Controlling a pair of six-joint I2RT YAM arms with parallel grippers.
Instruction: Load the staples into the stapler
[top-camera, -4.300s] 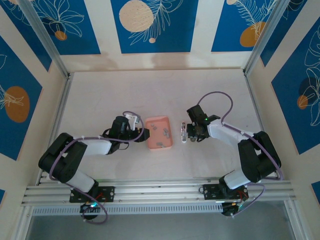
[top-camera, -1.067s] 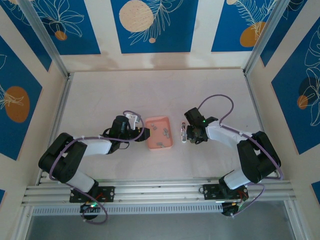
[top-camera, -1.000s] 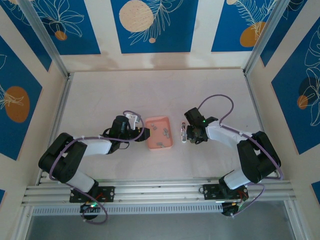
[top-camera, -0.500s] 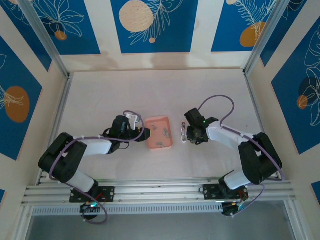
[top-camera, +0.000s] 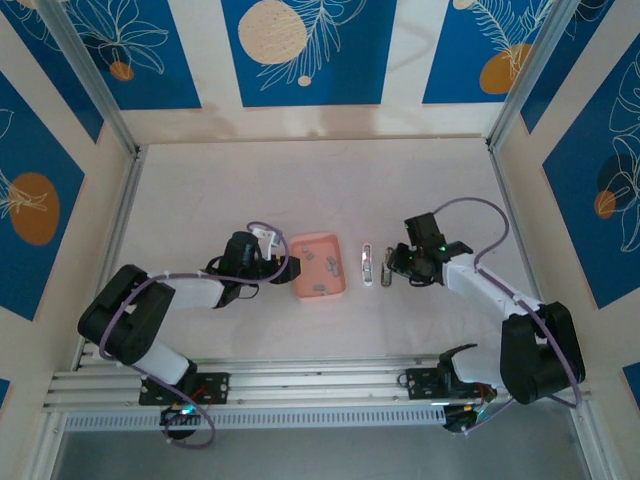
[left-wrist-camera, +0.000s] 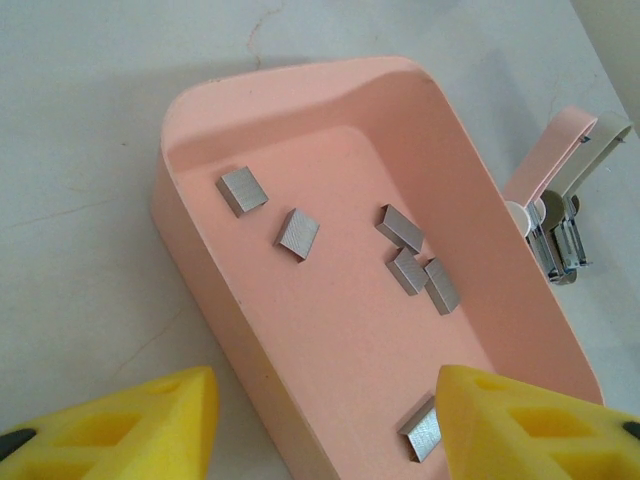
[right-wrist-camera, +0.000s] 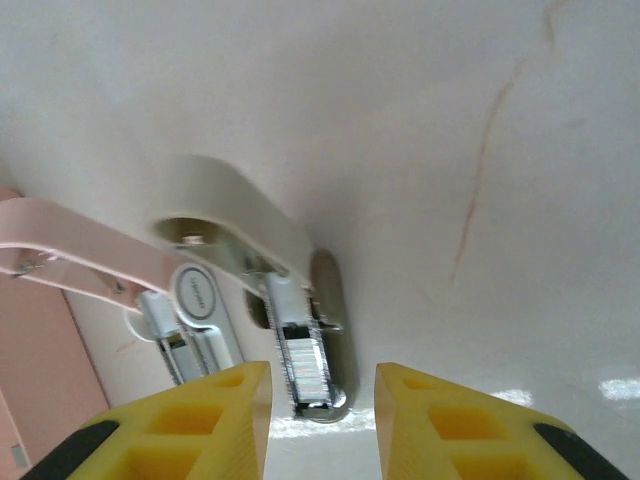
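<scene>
The stapler (right-wrist-camera: 270, 290) lies swung open on the table, its grey top (right-wrist-camera: 80, 255) folded back and its metal channel (right-wrist-camera: 305, 350) facing up just beyond my right gripper (right-wrist-camera: 322, 385), whose yellow jaws stand slightly open on nothing. From above, the stapler (top-camera: 367, 265) lies between the pink tray (top-camera: 320, 293) and the right gripper (top-camera: 389, 268). Several small grey staples (left-wrist-camera: 299, 233) lie scattered in the tray (left-wrist-camera: 230, 330). My left gripper (left-wrist-camera: 325, 400) is open astride the tray's near wall: one finger (left-wrist-camera: 130, 425) over the table, the other (left-wrist-camera: 530, 425) beside a staple clump (left-wrist-camera: 424, 432). The stapler (left-wrist-camera: 556, 220) shows past the tray.
Bare white table (top-camera: 300, 180) stretches behind the tray and stapler. Side rails (top-camera: 118, 230) and blue-patterned wall panels (top-camera: 310, 50) close the workspace in. An aluminium frame (top-camera: 320, 380) runs along the near edge between the arm bases.
My right gripper has drawn back to the right, off the stapler, and its jaws have parted. The left arm and the tray have stayed put.
</scene>
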